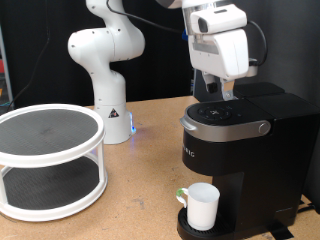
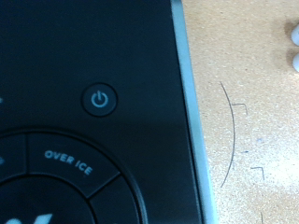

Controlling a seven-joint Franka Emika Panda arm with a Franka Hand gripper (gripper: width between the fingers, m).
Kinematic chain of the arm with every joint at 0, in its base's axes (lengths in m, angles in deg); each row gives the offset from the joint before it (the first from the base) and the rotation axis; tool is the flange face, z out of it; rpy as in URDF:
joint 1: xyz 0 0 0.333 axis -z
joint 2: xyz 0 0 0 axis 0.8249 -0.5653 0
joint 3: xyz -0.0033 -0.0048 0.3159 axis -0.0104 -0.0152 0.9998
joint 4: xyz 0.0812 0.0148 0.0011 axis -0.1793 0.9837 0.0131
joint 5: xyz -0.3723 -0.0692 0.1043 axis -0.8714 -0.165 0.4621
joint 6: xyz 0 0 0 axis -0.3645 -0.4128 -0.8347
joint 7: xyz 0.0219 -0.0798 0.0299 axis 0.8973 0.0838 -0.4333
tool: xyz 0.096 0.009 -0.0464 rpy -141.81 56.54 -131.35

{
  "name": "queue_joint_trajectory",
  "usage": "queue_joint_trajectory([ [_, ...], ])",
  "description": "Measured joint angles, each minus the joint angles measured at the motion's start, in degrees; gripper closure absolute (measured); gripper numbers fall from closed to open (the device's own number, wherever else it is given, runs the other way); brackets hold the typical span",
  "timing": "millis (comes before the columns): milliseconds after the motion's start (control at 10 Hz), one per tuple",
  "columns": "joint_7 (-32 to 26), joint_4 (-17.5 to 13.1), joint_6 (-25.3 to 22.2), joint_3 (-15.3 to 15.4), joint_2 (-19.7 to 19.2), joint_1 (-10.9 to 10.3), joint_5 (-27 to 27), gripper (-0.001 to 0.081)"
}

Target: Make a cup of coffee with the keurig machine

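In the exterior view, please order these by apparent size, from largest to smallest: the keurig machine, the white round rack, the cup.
1. Keurig machine and round rack: the machine looks clearly larger, so I rank it first.
2. Cup: clearly smallest, sitting on the machine's drip tray.

We see a white two-tier round rack point(image 1: 50, 160) at the exterior view's left | it stands on the tan surface point(image 1: 140, 190) | dark mesh shelves.

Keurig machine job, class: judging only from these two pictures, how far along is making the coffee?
Done: the cup stands on the drip tray under the keurig machine, whose lid looks closed. In hand: the gripper hovers just above the machine's top, holding nothing visible; the wrist view shows the power button close below. Left: no coffee is visibly flowing.
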Motion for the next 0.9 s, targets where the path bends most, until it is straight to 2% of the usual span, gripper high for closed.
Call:
queue_joint_trajectory([
  [100, 0.01, 1.41, 2.13, 0.17, 0.05, 0.0, 0.0, 0.0182],
  [200, 0.01, 2.46, 3.46, 0.37, 0.07, 0.0, 0.0, 0.0383],
  [300, 0.01, 3.2, 4.13, 0.53, 0.08, 0.0, 0.0, 0.0383],
  [400, 0.03, 3.76, 4.74, 0.64, 0.08, 0.0, 0.0, 0.0519],
  [500, 0.03, 4.21, 5.37, 0.7, 0.08, 0.0, 0.0, 0.0693],
  [600, 0.04, 4.52, 5.75, 0.71, 0.08, 0.0, 0.0, 0.0693],
  [700, 0.05, 4.7, 5.92, 0.71, 0.08, 0.0, 0.01, 0.0784],
  [900, 0.07, 4.95, 6.11, 0.71, 0.08, 0.0, 0.03, 0.0801],
])
